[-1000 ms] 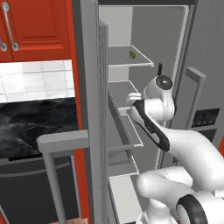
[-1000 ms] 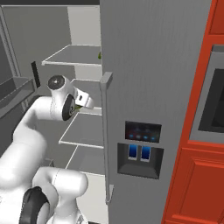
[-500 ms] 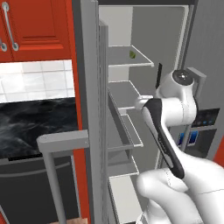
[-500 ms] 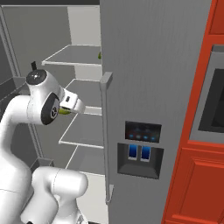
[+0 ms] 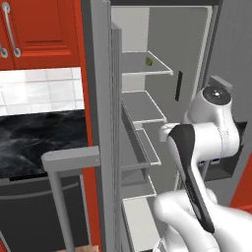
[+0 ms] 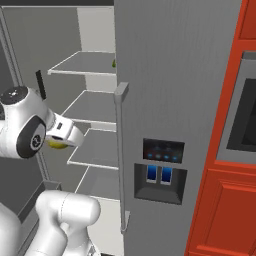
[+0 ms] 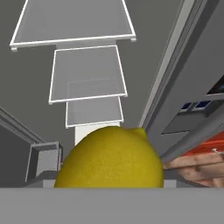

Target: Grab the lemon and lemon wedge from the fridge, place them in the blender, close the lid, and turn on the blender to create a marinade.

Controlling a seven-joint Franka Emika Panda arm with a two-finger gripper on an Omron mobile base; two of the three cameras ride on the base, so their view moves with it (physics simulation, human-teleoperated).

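Fridge [image 5: 162, 29] stands open, shelves [image 5: 141, 106] mostly bare, with clear room above each out to the front edges. A small green thing [image 5: 148, 61] sits on the top shelf's right side. The shut door's bar handle [image 6: 119, 150] juts beside the opening.

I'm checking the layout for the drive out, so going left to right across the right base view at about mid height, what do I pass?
Robot arm → lemon in the gripper → fridge shelves → door's bar handle → dispenser panel → red cabinet.
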